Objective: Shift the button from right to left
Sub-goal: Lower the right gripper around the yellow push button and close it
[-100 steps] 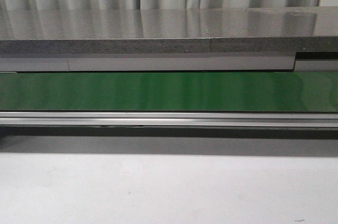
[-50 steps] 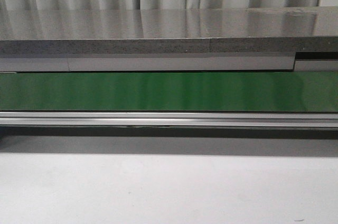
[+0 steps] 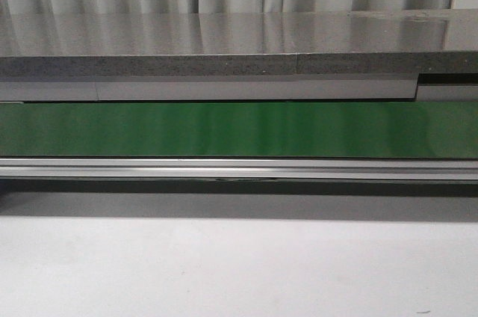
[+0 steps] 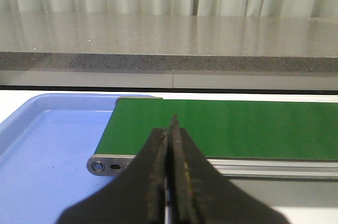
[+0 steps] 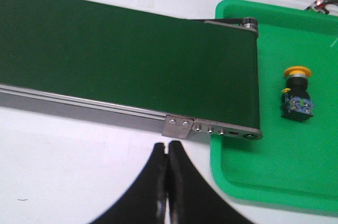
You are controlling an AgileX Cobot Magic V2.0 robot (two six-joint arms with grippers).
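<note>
Button (image 5: pixel 297 94) sits in the green tray (image 5: pixel 274 182) at the right end of the line — lying on its side, orange-yellow cap pointing toward the far rim, black body nearer. It's clear of the tray walls on all sides and just beside the belt's end roller, not touching it.

Right gripper (image 5: pixel 168 152): fingers pressed together, holding nothing. It hangs over white table (image 5: pixel 63 171), just near-side of the conveyor's aluminium rail (image 5: pixel 95 109), well apart from the button. Between it and the button you've got the rail's end bracket and the tray's near-left rim.

Left gripper (image 4: pixel 169 129): also pressed together, nothing in it. It's on the near side of the green belt (image 4: pixel 227 129), close to the belt's left end roller. That end overhangs the blue tray (image 4: pixel 47 166), whose floor shows bare blue to the left of the belt.

Front view shows you only the belt mid-span (image 3: pixel 239 128), running edge to edge, with the rail along its near side and a grey stone-look counter (image 3: pixel 239 40) past its far side. Neither gripper, neither tray and no button in that view. White table in front of the rail is open across the full width.
</note>
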